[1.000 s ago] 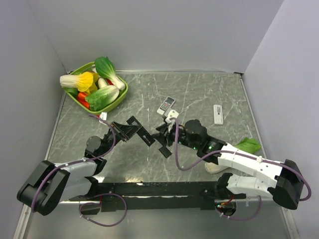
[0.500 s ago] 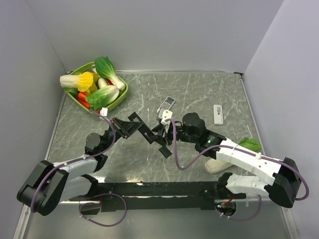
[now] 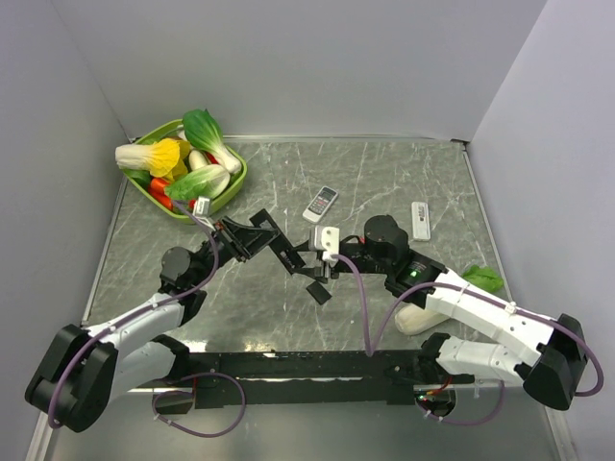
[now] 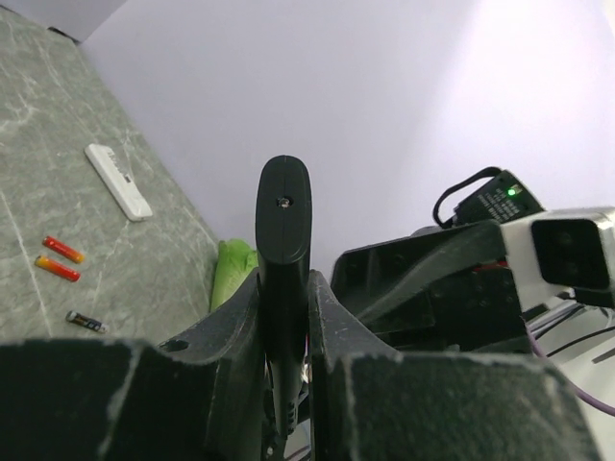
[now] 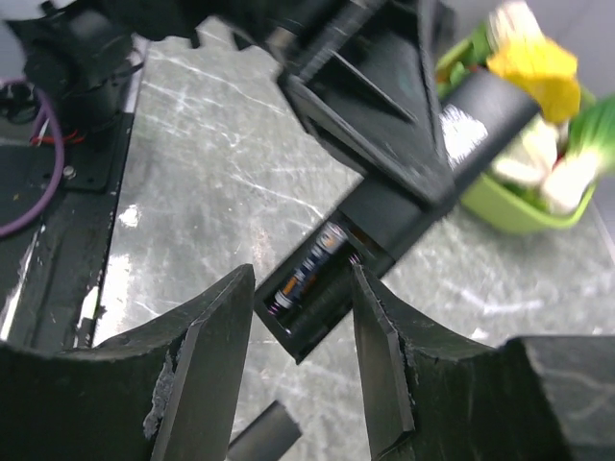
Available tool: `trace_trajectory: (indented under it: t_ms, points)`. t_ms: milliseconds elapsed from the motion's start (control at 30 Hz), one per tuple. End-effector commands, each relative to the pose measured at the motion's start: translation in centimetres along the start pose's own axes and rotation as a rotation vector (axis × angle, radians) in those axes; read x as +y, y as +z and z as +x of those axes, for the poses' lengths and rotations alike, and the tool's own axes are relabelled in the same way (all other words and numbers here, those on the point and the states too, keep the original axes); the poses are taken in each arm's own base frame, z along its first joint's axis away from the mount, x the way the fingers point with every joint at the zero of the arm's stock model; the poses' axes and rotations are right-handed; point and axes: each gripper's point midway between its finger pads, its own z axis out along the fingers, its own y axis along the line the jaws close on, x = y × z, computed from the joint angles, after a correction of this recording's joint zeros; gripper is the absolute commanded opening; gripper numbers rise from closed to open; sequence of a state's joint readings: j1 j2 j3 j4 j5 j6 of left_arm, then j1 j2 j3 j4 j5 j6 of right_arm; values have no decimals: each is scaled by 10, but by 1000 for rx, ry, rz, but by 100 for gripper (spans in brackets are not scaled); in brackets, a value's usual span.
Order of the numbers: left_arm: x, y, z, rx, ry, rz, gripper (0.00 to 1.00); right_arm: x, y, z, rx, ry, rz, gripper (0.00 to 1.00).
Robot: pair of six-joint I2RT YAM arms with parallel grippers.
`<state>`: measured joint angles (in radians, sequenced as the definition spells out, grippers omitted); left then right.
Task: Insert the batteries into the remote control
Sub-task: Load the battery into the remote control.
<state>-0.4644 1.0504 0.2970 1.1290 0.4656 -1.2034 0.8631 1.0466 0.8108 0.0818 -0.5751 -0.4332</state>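
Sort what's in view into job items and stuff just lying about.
Job: black remote held in the left gripper; battery in its open compartment; loose batteries; right gripper.
Lying about: vegetable basket; white remote; small grey remote; leafy green.

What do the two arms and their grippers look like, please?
Both the left arm and right arm have white links between bulky black joints, each trailed by a looping purple cable. A small green light glows on the right arm. The left gripper and right gripper have two flat black fingers with rough, chipped edges, and a white camera block sits on the right wrist.
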Motion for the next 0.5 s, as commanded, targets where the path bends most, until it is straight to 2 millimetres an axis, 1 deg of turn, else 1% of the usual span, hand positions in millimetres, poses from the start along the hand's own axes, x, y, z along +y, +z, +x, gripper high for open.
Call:
trace_trajectory:
  t_ms: [0,133,267,300,367,433,467]
  points:
    - [-6,5,4,59,29,4,2,2,-8,-39,-121,-204,-60,53]
    - [-4,5,8,80,17,2,2,-2,-8,-42,-126,-228,-56,52]
    - [-4,6,10,98,5,10,2,-4,-6,-39,-125,-227,-85,43]
    - [-5,6,10,101,4,13,2,-2,-5,-41,-130,-225,-101,43]
    - [-6,6,12,108,3,16,2,-3,-3,-38,-124,-218,-114,39]
    - [-5,6,12,112,2,13,2,-1,-2,-37,-123,-210,-141,40]
    - [-5,7,12,113,2,11,2,0,-1,-40,-128,-213,-151,39]
